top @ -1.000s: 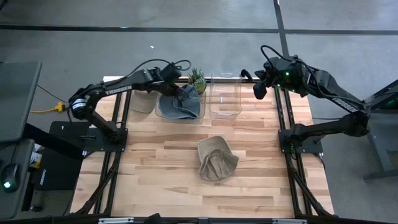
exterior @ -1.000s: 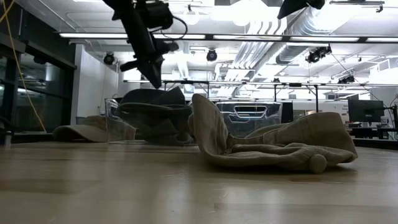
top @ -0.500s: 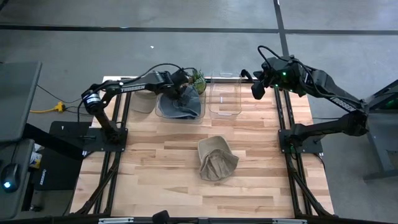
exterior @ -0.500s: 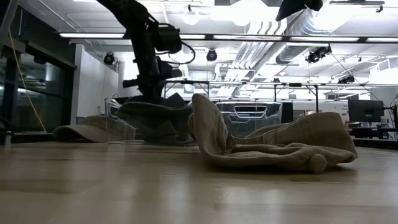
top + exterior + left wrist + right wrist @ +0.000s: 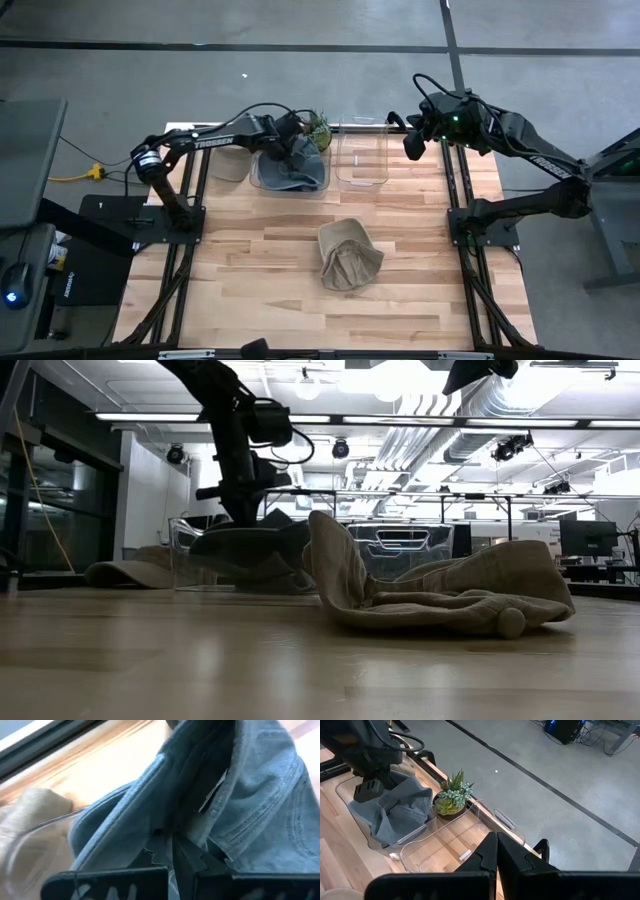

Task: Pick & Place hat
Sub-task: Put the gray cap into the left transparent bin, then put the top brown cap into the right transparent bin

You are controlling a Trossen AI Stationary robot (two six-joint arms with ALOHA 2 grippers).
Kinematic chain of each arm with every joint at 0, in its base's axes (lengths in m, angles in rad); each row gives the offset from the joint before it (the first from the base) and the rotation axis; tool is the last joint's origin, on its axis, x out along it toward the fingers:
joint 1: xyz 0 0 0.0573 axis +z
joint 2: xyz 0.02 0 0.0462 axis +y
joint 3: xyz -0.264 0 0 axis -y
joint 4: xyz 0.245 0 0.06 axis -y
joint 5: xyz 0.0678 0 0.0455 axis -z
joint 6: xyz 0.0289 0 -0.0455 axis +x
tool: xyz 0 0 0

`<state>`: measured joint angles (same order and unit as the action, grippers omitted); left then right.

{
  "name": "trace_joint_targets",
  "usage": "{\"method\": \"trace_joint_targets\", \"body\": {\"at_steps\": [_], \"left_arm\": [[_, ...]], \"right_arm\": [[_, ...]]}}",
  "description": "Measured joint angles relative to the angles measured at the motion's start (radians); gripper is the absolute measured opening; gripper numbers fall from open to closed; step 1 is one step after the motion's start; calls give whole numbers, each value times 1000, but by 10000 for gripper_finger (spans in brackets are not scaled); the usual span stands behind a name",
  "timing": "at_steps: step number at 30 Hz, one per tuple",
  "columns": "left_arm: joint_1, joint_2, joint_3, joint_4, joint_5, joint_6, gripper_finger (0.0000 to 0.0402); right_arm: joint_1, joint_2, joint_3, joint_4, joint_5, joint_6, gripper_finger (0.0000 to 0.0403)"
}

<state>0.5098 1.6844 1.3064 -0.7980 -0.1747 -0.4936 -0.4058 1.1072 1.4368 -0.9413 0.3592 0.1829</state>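
Left jaws (image 5: 296, 150) closed and empty, pressing down on blue-grey hat (image 5: 290, 172), now lower inside clear bin (image 5: 256, 178); right jaws (image 5: 411, 148) closed, empty.

The left arm reaches across the far left of the desk (image 5: 280, 300), its left end effector (image 5: 292, 148) lowered with fingers pinched together. The right arm is raised and folded, its right end effector (image 5: 412, 146) hanging clear with fingers closed.
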Motion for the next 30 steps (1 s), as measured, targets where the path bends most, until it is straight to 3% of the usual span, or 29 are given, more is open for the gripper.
{"method": "trace_joint_targets", "body": {"at_steps": [12,30], "left_arm": [[0,-69,42,-88,-22,0,0],[0,-303,42,-321,-123,-103,0]], "right_arm": [[0,0,0,-5,-3,-4,0],[0,0,0,-57,-37,-16,0]]}}
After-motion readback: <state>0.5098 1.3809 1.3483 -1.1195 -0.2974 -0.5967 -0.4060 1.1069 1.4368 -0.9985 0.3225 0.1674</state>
